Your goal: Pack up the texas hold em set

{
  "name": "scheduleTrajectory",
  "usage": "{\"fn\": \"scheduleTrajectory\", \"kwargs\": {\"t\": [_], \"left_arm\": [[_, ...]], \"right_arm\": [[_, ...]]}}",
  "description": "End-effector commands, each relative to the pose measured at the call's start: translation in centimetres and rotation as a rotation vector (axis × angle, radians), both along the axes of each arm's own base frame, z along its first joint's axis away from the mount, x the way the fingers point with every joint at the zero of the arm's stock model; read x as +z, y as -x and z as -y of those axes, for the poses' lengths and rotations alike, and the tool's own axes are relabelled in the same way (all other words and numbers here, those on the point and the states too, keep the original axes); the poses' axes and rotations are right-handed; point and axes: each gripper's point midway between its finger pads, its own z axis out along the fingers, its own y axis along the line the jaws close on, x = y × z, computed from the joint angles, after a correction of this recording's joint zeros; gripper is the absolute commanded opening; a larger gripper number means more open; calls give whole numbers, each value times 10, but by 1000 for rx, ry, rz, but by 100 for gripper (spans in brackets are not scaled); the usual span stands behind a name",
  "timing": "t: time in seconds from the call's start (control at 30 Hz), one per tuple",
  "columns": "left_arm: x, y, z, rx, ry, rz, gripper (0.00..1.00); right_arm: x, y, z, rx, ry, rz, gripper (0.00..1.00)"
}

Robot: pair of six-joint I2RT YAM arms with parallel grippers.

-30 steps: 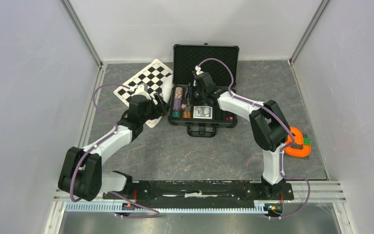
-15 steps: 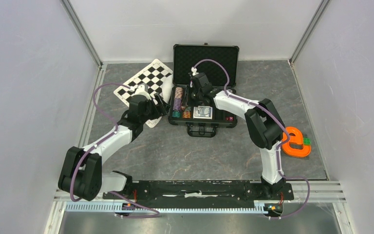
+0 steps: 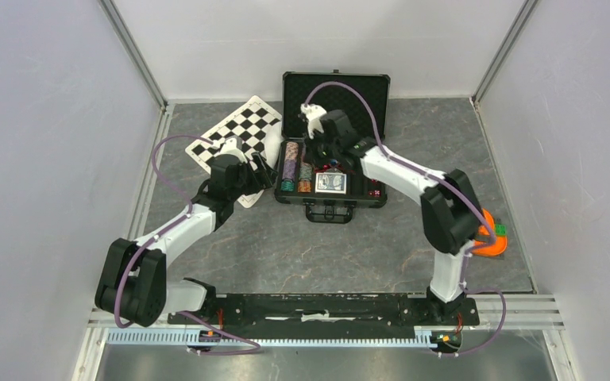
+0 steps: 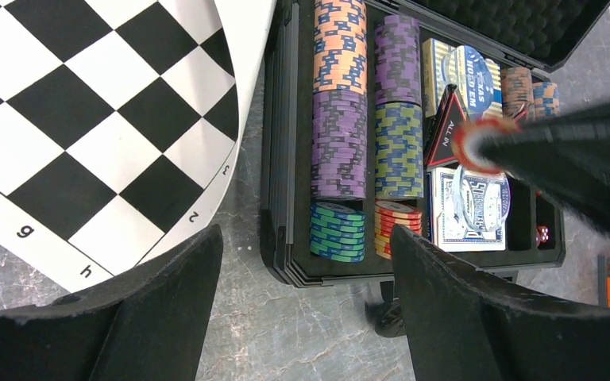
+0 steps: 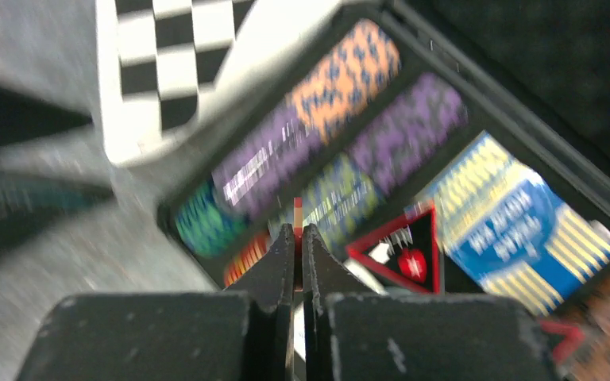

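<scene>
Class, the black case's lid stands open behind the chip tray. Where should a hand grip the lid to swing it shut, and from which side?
Probably the lid at its free top edge, mid-length, from above: one finger on the foam, one behind. It stands open, hinged below to the tray, so that thin rim is exposed and farthest from the hinge.

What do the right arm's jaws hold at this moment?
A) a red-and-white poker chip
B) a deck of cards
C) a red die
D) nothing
A: in the left wrist view, a round red-and-white poker chip sits at the tip of the right jaws, which are shut on it.
</scene>
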Motion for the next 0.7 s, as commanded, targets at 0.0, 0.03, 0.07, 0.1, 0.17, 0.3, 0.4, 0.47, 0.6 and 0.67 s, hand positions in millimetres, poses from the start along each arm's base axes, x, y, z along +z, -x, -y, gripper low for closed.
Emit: {"fn": "scheduleTrajectory", "kwargs": {"t": [0.0, 0.03, 0.07, 0.1, 0.17, 0.3, 0.4, 0.47, 0.6, 0.67], "left_arm": [[14, -5, -5, 5, -17, 84, 83], [15, -5, -5, 5, -16, 91, 83], [16, -5, -5, 2, -14, 96, 83], [16, -4, -4, 0, -10, 101, 83], [16, -4, -4, -3, -4, 108, 83], [15, -2, -4, -10, -9, 111, 83], [15, -2, -4, -14, -9, 115, 83], [15, -2, -3, -16, -11, 118, 83], [15, -2, -4, -16, -12, 121, 83], [14, -2, -3, -17, -11, 118, 83]], "right_arm": [[32, 27, 23, 324, 132, 389, 0], [33, 31, 27, 346, 146, 427, 0], [32, 34, 30, 363, 165, 447, 0], [39, 33, 29, 385, 164, 496, 0], [39, 38, 26, 455, 176, 524, 0], [28, 45, 15, 600, 199, 511, 0], [17, 39, 13, 619, 237, 506, 0], [12, 35, 14, 619, 263, 513, 0], [6, 40, 12, 672, 288, 540, 0], [1, 41, 11, 686, 300, 531, 0]]}}
